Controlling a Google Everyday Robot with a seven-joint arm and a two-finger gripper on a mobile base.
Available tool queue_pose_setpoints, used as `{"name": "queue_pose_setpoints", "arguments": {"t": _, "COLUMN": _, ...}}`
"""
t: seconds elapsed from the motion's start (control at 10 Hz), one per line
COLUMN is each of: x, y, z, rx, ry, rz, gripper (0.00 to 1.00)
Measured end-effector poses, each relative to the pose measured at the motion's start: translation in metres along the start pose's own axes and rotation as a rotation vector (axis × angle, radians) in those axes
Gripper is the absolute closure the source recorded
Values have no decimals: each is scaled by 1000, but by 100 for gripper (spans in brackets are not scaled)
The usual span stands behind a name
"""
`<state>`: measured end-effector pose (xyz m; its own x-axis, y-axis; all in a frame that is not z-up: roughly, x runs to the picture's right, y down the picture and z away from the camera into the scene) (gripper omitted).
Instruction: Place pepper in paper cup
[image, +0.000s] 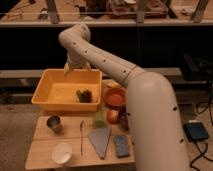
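The pepper (79, 94), small and dark green, lies inside the yellow bin (50, 95) near its right front, next to a dark brown lump (88, 96). The white paper cup (61, 152) stands at the front left of the wooden table, empty as far as I can see. My gripper (76, 68) hangs over the bin's far rim, above and behind the pepper and apart from it. It is far from the paper cup.
On the table (45, 150) stand a grey metal cup (54, 123), a thin utensil (81, 136), a pale green chunk (99, 119), a grey-blue cloth (101, 141), a blue sponge (121, 146), an orange bowl (115, 97) and a dark bowl (123, 120). My arm spans the right side.
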<state>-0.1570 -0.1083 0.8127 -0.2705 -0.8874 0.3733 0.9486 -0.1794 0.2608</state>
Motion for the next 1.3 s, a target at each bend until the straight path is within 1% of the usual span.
{"name": "queue_pose_setpoints", "arguments": {"t": 0.1, "x": 12, "y": -3, "z": 20, "rx": 13, "ry": 5, "rz": -12, "gripper": 20}}
{"name": "queue_pose_setpoints", "arguments": {"t": 0.2, "x": 19, "y": -4, "z": 34, "rx": 20, "ry": 5, "rz": -23, "gripper": 20}}
{"name": "queue_pose_setpoints", "arguments": {"t": 0.3, "x": 22, "y": -7, "z": 45, "rx": 23, "ry": -9, "rz": -36, "gripper": 20}}
{"name": "queue_pose_setpoints", "arguments": {"t": 0.5, "x": 22, "y": -10, "z": 48, "rx": 28, "ry": -14, "rz": -40, "gripper": 20}}
{"name": "queue_pose_setpoints", "arguments": {"t": 0.8, "x": 21, "y": -7, "z": 47, "rx": 21, "ry": -15, "rz": -37, "gripper": 20}}
{"name": "queue_pose_setpoints", "arguments": {"t": 0.9, "x": 17, "y": -10, "z": 51, "rx": 21, "ry": -24, "rz": -22, "gripper": 20}}
{"name": "queue_pose_setpoints", "arguments": {"t": 1.0, "x": 9, "y": -12, "z": 60, "rx": 32, "ry": -34, "rz": -6, "gripper": 20}}
{"name": "queue_pose_setpoints", "arguments": {"t": 1.1, "x": 2, "y": -13, "z": 69, "rx": 32, "ry": -39, "rz": 1, "gripper": 20}}
{"name": "queue_pose_setpoints", "arguments": {"t": 1.2, "x": -9, "y": -14, "z": 80, "rx": 34, "ry": -46, "rz": 7, "gripper": 20}}
{"name": "queue_pose_setpoints", "arguments": {"t": 1.3, "x": -20, "y": -19, "z": 91, "rx": 37, "ry": -45, "rz": 9, "gripper": 20}}
